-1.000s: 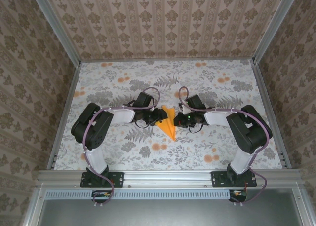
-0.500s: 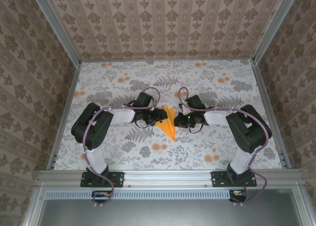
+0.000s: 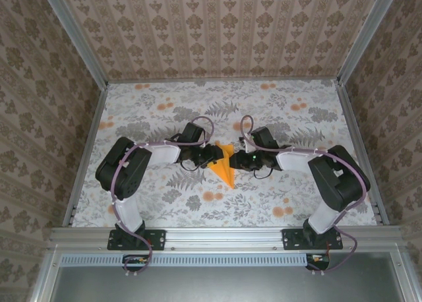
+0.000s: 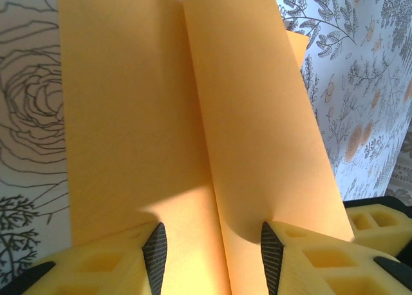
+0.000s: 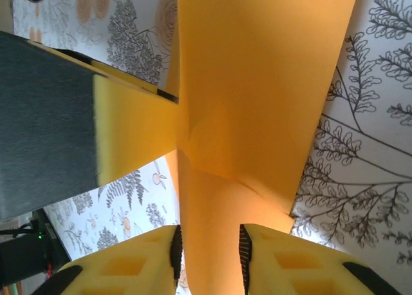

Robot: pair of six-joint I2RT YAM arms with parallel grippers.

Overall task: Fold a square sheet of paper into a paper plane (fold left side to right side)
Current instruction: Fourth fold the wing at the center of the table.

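Note:
The square sheet of paper is folded into a slim orange paper plane (image 3: 225, 169) that stands at the table's middle, nose toward the near edge. My left gripper (image 3: 212, 156) meets it from the left and my right gripper (image 3: 239, 161) from the right. In the left wrist view the orange paper (image 4: 193, 114) runs up between the spread jaws of the left gripper (image 4: 209, 243), its centre fold between the pads. In the right wrist view a strip of the paper (image 5: 257, 82) passes through the right gripper (image 5: 209, 243), whose jaws stand apart. A finger of the left gripper (image 5: 129, 134) shows there too.
A floral cloth (image 3: 165, 203) covers the table. Patterned walls and metal rails (image 3: 84, 150) close it in on three sides. Both arm bases (image 3: 132, 236) sit at the near edge, with the elbows bent outward.
The right gripper's jaws have come apart from shut, and its arm has swung a little outward to the right. The plane's far end looks slightly wider. The left arm has not moved.

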